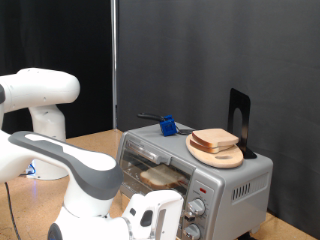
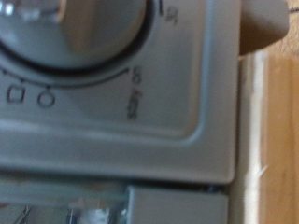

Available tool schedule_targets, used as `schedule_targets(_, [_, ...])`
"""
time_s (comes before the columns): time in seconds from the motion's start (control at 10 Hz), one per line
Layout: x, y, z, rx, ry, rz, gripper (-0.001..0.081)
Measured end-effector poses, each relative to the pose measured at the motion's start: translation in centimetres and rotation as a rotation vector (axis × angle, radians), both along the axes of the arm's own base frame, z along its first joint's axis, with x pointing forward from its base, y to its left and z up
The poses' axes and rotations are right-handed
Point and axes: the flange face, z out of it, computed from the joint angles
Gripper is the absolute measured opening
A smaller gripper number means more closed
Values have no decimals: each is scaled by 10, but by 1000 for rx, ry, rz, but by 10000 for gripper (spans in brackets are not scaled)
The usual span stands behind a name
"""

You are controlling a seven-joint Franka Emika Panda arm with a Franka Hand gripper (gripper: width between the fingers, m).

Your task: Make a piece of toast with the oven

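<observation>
The silver-grey oven [image 1: 235, 180] stands at the exterior view's right. A pale slice [image 1: 160, 178] shows inside it on the wire rack, behind the glass front. Two more slices of bread with a brown crust [image 1: 215, 138] lie stacked on a round light-wood plate [image 1: 228, 158] on the oven's top. My gripper [image 1: 185, 211] is at the oven's knob panel, right against the lower knob. The wrist view is filled by that round grey knob [image 2: 84, 28] and the panel around it [image 2: 177, 121], printed "stay on". My fingers do not show there.
A small blue object [image 1: 168, 126] and a black upright stand [image 1: 238, 118] sit on the oven's top. The oven rests on a wooden table [image 2: 276, 140]. A black curtain hangs behind. My own arm crosses the exterior view's bottom left.
</observation>
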Motion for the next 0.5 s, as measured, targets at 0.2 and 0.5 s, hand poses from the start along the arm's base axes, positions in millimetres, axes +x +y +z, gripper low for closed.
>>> schedule_targets(0.2, [-3, 3, -1, 9, 11, 3, 682])
schedule_targets(0.5, [-2, 3, -1, 17, 8, -16, 682])
